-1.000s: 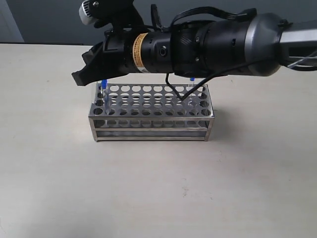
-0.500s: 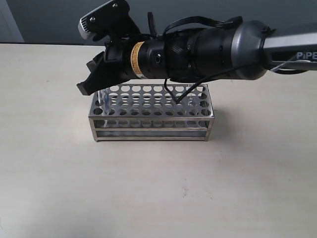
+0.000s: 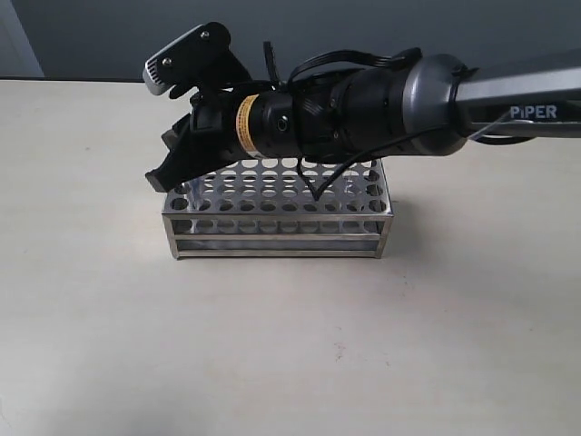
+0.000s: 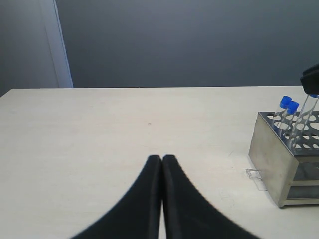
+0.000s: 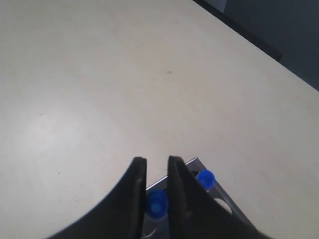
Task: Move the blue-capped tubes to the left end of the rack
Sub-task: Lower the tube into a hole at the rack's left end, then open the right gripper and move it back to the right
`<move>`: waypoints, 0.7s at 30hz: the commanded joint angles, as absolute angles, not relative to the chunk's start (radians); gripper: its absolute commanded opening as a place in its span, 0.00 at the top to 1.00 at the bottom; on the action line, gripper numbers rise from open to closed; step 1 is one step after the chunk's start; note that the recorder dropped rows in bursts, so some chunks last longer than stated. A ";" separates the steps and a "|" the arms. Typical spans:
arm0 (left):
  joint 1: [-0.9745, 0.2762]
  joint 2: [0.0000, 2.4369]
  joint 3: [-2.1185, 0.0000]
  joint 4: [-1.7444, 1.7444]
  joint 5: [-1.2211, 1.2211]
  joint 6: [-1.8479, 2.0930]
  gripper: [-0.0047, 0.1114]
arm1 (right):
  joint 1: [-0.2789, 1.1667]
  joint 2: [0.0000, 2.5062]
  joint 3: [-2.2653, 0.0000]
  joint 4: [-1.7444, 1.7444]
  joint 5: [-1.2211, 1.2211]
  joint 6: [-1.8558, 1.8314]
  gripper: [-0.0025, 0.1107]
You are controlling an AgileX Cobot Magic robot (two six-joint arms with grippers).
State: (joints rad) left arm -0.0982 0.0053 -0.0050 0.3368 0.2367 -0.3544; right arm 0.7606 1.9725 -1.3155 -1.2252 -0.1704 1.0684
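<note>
We find the right gripper (image 5: 157,160) clamped on a blue-capped tube (image 5: 157,203): the blue cap sits between the two fingers, just behind their tips. This gripper reaches across the middle and tilts down over the left end of the rack (image 3: 272,227). In the left wrist view, the held tube slants down from the fingertip into the top plate at that end. A second tube (image 4: 285,101) and a third tube (image 4: 293,105), both blue-capped, stand just beside it in holes near the same end, leaning slightly.

The left gripper (image 4: 162,159) is closed with its fingers pressed together and nothing between them. It hangs over the table (image 3: 272,363), well apart from the rack.

White lettering (image 3: 543,111) on the right arm reads "PiPER". A yellow label band (image 3: 243,125) circles the wrist; we cannot read its print.
</note>
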 commanded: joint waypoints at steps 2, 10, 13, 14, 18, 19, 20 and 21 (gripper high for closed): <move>-0.104 0.000 -0.002 0.335 0.232 -0.357 0.96 | 0.758 1.987 -1.322 -1.230 -0.165 1.062 0.98; -0.104 0.000 -0.002 0.335 0.232 -0.357 0.96 | 0.758 1.987 -1.322 -1.230 -0.165 1.062 0.98; -0.104 0.000 -0.002 0.335 0.232 -0.357 0.96 | 0.758 1.987 -1.322 -1.228 -0.167 1.062 0.95; -0.104 0.000 -0.002 0.335 0.232 -0.357 0.96 | 0.758 1.987 -1.322 -1.228 -0.167 1.062 0.91; -0.104 0.000 -0.002 0.335 0.232 -0.357 0.96 | 0.758 1.987 -1.322 -1.228 -0.167 1.062 0.70; -0.104 0.000 -0.002 0.335 0.232 -0.357 0.96 | 0.758 1.987 -1.322 -1.228 -0.167 1.062 0.65; -0.104 0.000 -0.002 0.335 0.232 -0.357 0.96 | 0.758 1.987 -1.322 -1.228 -0.167 1.062 0.61; -0.104 0.000 -0.002 0.335 0.232 -0.357 0.96 | 0.758 1.987 -1.322 -1.228 -0.167 1.065 0.59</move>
